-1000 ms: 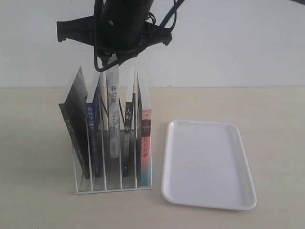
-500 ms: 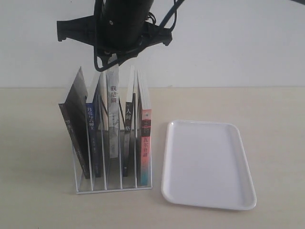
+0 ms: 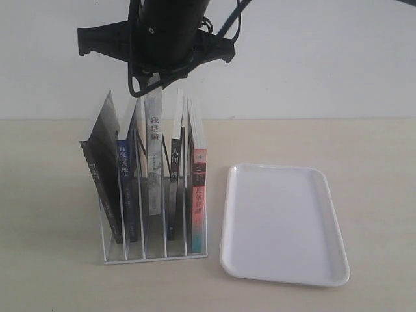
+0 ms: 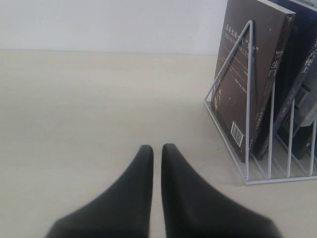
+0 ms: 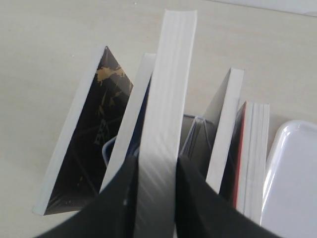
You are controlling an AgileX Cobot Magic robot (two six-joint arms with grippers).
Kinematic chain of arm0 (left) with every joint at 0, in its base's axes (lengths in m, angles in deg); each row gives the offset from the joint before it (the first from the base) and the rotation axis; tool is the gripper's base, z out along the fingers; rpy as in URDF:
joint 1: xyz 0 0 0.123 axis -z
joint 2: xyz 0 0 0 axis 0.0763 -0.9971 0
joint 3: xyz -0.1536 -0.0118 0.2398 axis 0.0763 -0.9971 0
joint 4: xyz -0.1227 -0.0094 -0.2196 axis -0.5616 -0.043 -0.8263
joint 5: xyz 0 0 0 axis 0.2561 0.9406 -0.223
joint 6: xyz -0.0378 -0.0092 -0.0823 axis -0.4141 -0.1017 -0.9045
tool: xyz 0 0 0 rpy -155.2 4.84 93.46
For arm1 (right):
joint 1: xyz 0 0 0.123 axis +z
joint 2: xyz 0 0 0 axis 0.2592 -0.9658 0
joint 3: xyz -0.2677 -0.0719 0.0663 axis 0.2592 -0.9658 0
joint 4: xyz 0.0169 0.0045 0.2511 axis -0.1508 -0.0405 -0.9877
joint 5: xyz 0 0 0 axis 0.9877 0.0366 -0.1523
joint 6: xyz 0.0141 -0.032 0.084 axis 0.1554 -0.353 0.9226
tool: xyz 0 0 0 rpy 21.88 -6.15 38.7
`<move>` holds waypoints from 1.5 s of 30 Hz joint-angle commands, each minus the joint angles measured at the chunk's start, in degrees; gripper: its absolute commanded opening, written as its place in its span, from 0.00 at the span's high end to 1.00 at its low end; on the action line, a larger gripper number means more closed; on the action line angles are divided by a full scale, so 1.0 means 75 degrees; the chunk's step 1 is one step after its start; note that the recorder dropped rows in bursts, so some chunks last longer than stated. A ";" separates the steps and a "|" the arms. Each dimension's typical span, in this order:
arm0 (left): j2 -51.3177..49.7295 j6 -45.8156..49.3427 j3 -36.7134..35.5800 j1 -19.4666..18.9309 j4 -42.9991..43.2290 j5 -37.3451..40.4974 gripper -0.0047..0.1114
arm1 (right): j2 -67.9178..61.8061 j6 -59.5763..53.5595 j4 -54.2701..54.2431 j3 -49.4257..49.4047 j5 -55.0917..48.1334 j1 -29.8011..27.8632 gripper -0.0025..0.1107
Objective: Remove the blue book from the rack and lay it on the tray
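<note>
While one black arm hangs over the rack (image 3: 156,255), the items stand as follows on the pale tabletop (image 3: 52,214), left to right.

1. Left end effector (image 4: 157,148): over the tabletop well clear of the rack's left end, its two black fingers drawn together with only a thin slit between them and nothing in it.
2. Rack: white wire, upright dividers, five books in its slots.
3. Dark-covered book (image 3: 104,169): end slot, leaning hard to the left, barcode on its outer face.
4. Blue book (image 3: 125,170): second slot, dark blue spine with white characters, tilted left, standing in the rack, with no finger on it.
5. Grey-spined book (image 3: 155,162): middle slot, upright, thick, its top higher than its neighbours. Right end effector (image 5: 156,161): directly above, fingers pressed to both faces of this book, clamping it.
6. Black-spined book (image 3: 174,175): next slot, upright.
7. Book with pink-and-teal spine (image 3: 199,182): last slot.
8. Tray (image 3: 279,221): white, flat on the tabletop, near the rack's right side, not touching it.
</note>
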 commanded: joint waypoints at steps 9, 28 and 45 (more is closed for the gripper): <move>0.0027 -0.0065 -0.0027 -0.0030 0.0023 -0.0003 0.91 | -0.0395 -0.0011 0.0173 0.0029 0.0151 0.0066 0.98; 0.0027 -0.0065 -0.0027 -0.0030 0.0023 -0.0003 0.91 | -0.0530 0.0367 0.0143 0.0029 0.0091 0.0066 0.98; 0.0027 -0.0065 -0.0027 -0.0030 0.0023 -0.0003 0.91 | -0.0530 0.0383 0.0172 0.0029 0.0122 0.0066 0.58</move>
